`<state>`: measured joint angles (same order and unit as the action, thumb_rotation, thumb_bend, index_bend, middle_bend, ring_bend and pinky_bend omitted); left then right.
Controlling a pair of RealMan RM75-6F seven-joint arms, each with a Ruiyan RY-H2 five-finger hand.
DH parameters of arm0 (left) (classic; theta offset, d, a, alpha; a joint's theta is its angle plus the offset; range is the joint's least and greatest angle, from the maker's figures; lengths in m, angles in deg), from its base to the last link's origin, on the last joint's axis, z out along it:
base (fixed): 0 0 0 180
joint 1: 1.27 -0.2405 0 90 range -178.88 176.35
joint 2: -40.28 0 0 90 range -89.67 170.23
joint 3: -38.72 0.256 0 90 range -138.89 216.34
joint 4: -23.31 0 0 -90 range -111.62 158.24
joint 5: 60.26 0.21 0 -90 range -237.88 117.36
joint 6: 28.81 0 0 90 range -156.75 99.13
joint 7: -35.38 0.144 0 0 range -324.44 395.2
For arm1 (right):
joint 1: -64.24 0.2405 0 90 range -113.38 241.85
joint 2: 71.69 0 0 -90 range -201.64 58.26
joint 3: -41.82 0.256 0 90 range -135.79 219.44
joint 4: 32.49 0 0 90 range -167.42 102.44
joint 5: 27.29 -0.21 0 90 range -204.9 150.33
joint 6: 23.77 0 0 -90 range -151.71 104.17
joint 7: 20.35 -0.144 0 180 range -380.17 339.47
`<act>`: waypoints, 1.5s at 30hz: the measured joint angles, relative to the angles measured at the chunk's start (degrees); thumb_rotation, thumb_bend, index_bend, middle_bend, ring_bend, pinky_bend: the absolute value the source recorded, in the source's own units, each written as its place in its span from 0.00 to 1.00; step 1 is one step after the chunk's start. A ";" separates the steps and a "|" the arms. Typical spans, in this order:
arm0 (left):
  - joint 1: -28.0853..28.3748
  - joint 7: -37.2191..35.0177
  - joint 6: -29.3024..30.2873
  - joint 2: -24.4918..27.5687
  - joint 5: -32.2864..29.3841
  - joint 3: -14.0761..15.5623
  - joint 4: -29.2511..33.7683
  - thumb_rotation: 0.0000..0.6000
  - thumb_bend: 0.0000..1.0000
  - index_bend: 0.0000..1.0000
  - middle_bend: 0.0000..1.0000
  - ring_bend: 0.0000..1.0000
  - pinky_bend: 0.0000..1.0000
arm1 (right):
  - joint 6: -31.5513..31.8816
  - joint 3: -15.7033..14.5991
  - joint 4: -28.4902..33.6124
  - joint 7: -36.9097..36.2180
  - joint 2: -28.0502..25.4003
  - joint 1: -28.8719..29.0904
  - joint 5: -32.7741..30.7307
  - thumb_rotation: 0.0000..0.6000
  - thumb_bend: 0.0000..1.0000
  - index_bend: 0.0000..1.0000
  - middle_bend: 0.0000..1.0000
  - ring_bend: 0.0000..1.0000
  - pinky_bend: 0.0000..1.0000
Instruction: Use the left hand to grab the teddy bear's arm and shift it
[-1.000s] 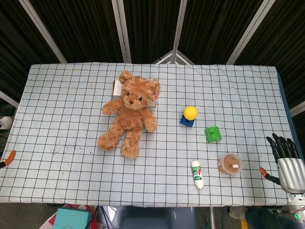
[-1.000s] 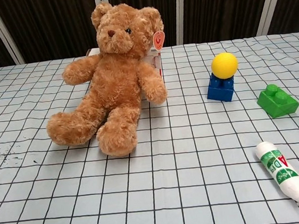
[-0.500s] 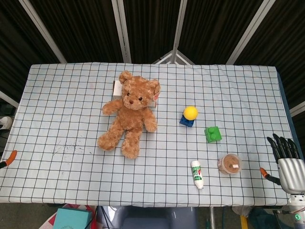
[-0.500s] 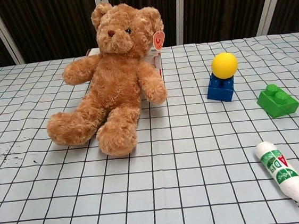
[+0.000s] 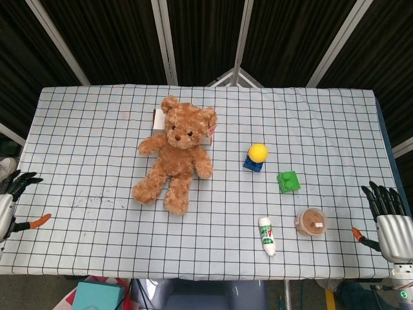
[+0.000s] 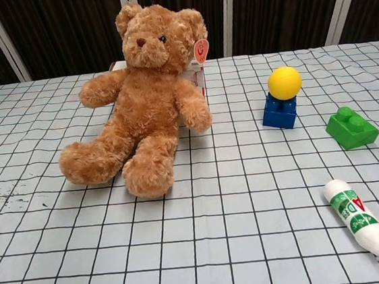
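Observation:
A brown teddy bear (image 5: 173, 157) (image 6: 140, 106) sits propped against a small white box (image 5: 158, 119), legs stretched toward me, arms held out to both sides. Its arm on the left of the image (image 5: 150, 144) (image 6: 102, 88) sticks out freely. My left hand (image 5: 11, 197) shows at the far left edge of the head view, fingers spread and empty, far from the bear. At the far right edge my right hand (image 5: 388, 216) hangs with fingers apart, holding nothing. The chest view shows neither hand.
A yellow ball (image 5: 258, 152) rests on a blue block (image 5: 252, 164). A green block (image 5: 288, 181), a small round jar (image 5: 312, 222) and a white bottle (image 5: 266, 235) lie to the right. The table (image 5: 84, 129) wears a checked cloth. A teal box (image 5: 97, 296) sits below the front edge.
My left hand has come up into the head view at the far left edge; before, only an orange tip showed there. The bear and the right hand have not moved.

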<state>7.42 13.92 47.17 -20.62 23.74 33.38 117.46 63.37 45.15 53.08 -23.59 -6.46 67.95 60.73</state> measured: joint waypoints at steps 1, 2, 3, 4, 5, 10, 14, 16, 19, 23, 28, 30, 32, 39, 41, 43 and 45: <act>0.82 -3.28 -1.08 -0.09 0.58 0.07 0.00 1.00 0.21 0.13 0.08 0.00 0.06 | -0.07 0.04 -0.15 -0.40 -0.03 0.00 -0.13 1.00 0.21 0.00 0.02 0.03 0.00; 1.96 -8.20 -2.44 -0.21 1.33 0.13 -0.10 1.00 0.21 0.11 0.06 0.00 0.06 | -0.13 0.07 -0.29 -0.69 -0.05 0.01 -0.20 1.00 0.21 0.00 0.02 0.03 0.00; 2.83 -12.20 -3.37 -0.32 1.93 0.15 -0.29 1.00 0.20 0.09 0.05 0.00 0.06 | -0.23 0.10 -0.42 -0.90 -0.08 0.02 -0.30 1.00 0.21 0.00 0.02 0.03 0.00; 3.72 -16.38 -4.23 -0.48 2.48 0.13 -0.54 1.00 0.20 0.08 0.05 0.00 0.06 | -0.33 0.17 -0.51 -1.10 -0.11 0.05 -0.42 1.00 0.21 0.00 0.02 0.03 0.00; 4.97 -22.09 -5.34 -0.76 3.07 0.00 -0.92 1.00 0.19 0.08 0.05 0.00 0.06 | -0.40 0.21 -0.56 -1.27 -0.13 0.08 -0.51 1.00 0.21 0.00 0.02 0.03 0.00; 11.68 -41.93 -12.06 -2.60 2.82 -1.85 -2.52 1.00 0.17 0.07 0.06 0.00 0.06 | -0.86 0.39 -1.04 -1.74 -0.02 0.31 -0.80 1.00 0.21 0.00 0.02 0.03 0.00; 17.16 -48.59 -19.20 -4.69 -1.13 -4.33 -3.63 1.00 0.16 0.09 0.08 0.00 0.06 | -1.14 0.41 -1.26 -1.92 0.02 0.36 -0.99 1.00 0.21 0.00 0.02 0.03 0.00; 18.48 -48.75 -21.02 -5.87 -4.12 -5.51 -4.34 1.00 0.16 0.10 0.10 0.00 0.06 | -1.48 0.44 -1.48 -2.18 0.03 0.43 -1.26 1.00 0.21 0.00 0.02 0.03 0.00; 20.77 -48.09 -24.60 -8.20 -10.21 -7.67 -5.89 1.00 0.16 0.11 0.12 0.00 0.06 | -1.86 0.47 -1.80 -2.36 0.15 0.53 -1.53 1.00 0.21 0.00 0.02 0.03 0.00; 23.73 -46.73 -29.17 -11.68 -17.37 -10.79 -8.55 1.00 0.16 0.12 0.14 0.00 0.06 | -2.15 0.57 -2.12 -2.52 0.27 0.61 -1.87 1.00 0.21 0.00 0.02 0.03 0.00; 25.75 -44.87 -31.62 -14.64 -21.53 -13.13 -11.45 1.00 0.16 0.12 0.14 0.00 0.06 | -2.83 0.66 -2.53 -2.68 0.42 0.80 -2.33 1.00 0.21 0.00 0.02 0.03 0.00; 26.53 -43.74 -32.60 -15.64 -22.93 -13.70 -12.62 1.00 0.16 0.12 0.14 0.00 0.06 | -3.19 0.67 -2.67 -2.67 0.52 0.94 -2.45 1.00 0.21 0.00 0.02 0.03 0.00; 27.36 -42.47 -33.72 -16.56 -24.12 -14.20 -13.72 1.00 0.16 0.12 0.14 0.00 0.06 | -3.61 0.67 -2.83 -2.68 0.63 1.10 -2.60 1.00 0.21 0.00 0.02 0.03 0.00; 29.41 -38.81 -36.84 -19.19 -27.38 -15.10 -16.60 1.00 0.16 0.12 0.14 0.00 0.06 | -4.32 0.77 -3.34 -2.81 0.95 1.43 -3.04 1.00 0.21 0.00 0.02 0.03 0.00; 29.96 -37.42 -37.65 -20.21 -28.47 -15.17 -17.94 1.00 0.16 0.12 0.14 0.00 0.06 | -4.42 0.73 -3.37 -2.75 0.99 1.44 -3.07 1.00 0.21 0.00 0.02 0.03 0.00; 30.43 -36.32 -38.47 -21.10 -29.28 -15.16 -19.23 1.00 0.16 0.12 0.14 0.00 0.06 | -4.54 0.65 -3.42 -2.70 1.05 1.46 -3.08 1.00 0.21 0.00 0.02 0.03 0.00; 30.91 -35.54 -39.35 -22.21 -30.08 -15.18 -20.88 1.00 0.16 0.12 0.14 0.00 0.06 | -4.58 0.63 -3.44 -2.71 1.07 1.46 -3.11 1.00 0.21 0.00 0.02 0.03 0.00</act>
<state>38.33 -21.62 7.82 -42.83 -6.34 18.20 96.58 58.79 45.79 49.63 -26.31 -5.39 69.41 57.62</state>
